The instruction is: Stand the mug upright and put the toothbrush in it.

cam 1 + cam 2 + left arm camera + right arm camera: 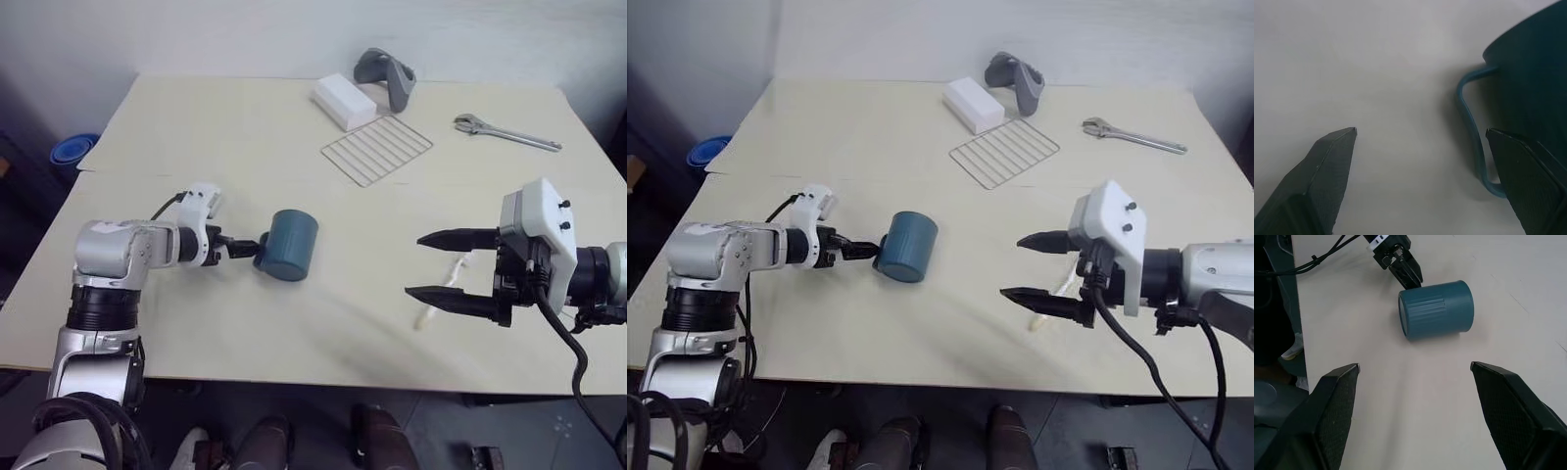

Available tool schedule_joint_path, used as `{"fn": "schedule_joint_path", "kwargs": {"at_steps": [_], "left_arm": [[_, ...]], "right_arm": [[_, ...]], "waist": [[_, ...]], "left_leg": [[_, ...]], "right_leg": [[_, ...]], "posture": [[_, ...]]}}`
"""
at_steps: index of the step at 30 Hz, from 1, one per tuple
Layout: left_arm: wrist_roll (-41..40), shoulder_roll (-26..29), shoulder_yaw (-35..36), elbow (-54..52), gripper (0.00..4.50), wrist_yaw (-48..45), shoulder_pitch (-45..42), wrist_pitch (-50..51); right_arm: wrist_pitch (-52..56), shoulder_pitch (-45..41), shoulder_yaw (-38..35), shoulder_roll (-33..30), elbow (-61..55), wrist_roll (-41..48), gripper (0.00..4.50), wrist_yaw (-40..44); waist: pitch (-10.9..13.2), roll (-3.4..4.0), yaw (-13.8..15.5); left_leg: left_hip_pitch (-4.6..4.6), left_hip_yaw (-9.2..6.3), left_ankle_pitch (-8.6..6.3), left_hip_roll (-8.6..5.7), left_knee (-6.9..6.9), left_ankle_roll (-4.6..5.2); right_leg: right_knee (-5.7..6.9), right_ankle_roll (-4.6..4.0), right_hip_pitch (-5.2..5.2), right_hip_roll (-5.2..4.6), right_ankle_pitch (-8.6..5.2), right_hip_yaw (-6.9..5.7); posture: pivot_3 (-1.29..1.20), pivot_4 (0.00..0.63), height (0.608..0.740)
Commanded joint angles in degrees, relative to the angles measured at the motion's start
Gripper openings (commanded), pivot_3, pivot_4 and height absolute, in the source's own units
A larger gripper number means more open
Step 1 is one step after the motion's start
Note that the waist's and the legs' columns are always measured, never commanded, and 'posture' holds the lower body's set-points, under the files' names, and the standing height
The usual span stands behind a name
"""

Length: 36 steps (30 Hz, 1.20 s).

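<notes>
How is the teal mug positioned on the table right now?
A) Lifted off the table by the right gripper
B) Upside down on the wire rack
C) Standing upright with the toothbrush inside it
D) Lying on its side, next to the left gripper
D: the mug lies on its side on the table, with the open left gripper at its end.

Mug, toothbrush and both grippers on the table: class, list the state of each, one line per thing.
mug: lying on its side, not held.
toothbrush: lying flat on the table, partly behind the right gripper.
left gripper: open, beside the mug's handle.
right gripper: open, holding nothing.
</notes>
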Motion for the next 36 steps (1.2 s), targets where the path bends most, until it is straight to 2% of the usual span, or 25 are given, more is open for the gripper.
{"fn": "schedule_joint_path", "kwargs": {"at_steps": [1, 7, 15, 22, 30, 31, 36], "left_arm": [[1.48, -1.97, -2.92, 3.53, 4.11, -0.26, -1.4, -1.51], [1.35, -6.37, -2.16, 9.27, 2.51, 0.23, -4.42, 0.78], [2.22, -8.06, -3.14, 9.79, 2.51, 0.11, -5.76, 1.72], [2.48, -7.96, -5.34, 8.08, 2.51, -0.99, -4.83, 3.45], [2.37, -8.54, -6.9, 6.44, 0.15, -1.57, -3.96, 4.85], [2.45, -8.66, -6.88, 6.59, 0.04, -1.51, -4.08, 4.9], [3.48, -8.69, -7.4, 6.43, 0.04, -1.47, -3.77, 2.79]], "right_arm": [[0.12, 0.62, -4.6, 0.31, -1.14, 3.85, 3.8, -1.85], [0.72, 3.62, -8.21, -0.25, -3.1, 8.49, 3.8, -5.13], [-0.04, 6.12, -10.77, -1.02, -4.41, 12.12, 3.8, -8.29], [-0.49, 7.4, -11.2, -1.35, -4.56, 11.75, 3.8, -9.39], [-1.07, 8.5, -11.27, -1.26, -4.76, 10.44, 3.8, -10.26], [-1.07, 8.43, -11.23, -1.26, -4.63, 10.49, 3.8, -10.46], [-1.39, 8.34, -10.82, -1.16, -4.62, 10.73, 3.8, -11.07]], "waist": [[0.0, 0.0, 0.21], [-0.01, 0.01, 0.74], [-0.02, 0.01, 0.8], [-0.02, 0.02, 0.81], [-0.02, 0.02, 0.79], [-0.02, 0.02, 0.79], [-0.02, 0.02, 0.78]], "left_leg": [[0.0, 0.0, 0.0, -0.02, 0.01, 0.02], [0.02, 0.0, -0.02, -0.03, 0.03, 0.05], [0.03, 0.0, -0.04, -0.03, 0.08, 0.09], [0.05, 0.0, -0.05, -0.04, 0.1, 0.1], [0.07, 0.0, -0.05, -0.03, 0.09, 0.1], [0.07, 0.0, -0.05, -0.03, 0.09, 0.1], [0.09, 0.0, -0.05, -0.02, 0.09, 0.11]], "right_leg": [[0.0, 0.0, 0.0, -0.01, 0.0, 0.01], [0.02, 0.0, 0.05, -0.02, 0.0, -0.01], [0.03, 0.02, 0.08, -0.01, 0.01, 0.0], [0.01, 0.02, 0.13, -0.02, 0.01, 0.0], [0.01, 0.02, 0.14, 0.0, 0.01, 0.0], [0.01, 0.02, 0.15, 0.0, 0.01, 0.0], [0.0, 0.02, 0.17, 0.0, 0.01, 0.0]], "posture": [[0.0, 0.15, 0.74], [0.0, 0.15, 0.74], [0.0, 0.15, 0.74], [0.0, 0.15, 0.74], [0.0, 0.15, 0.74], [0.0, 0.15, 0.74], [0.0, 0.15, 0.74]]}}
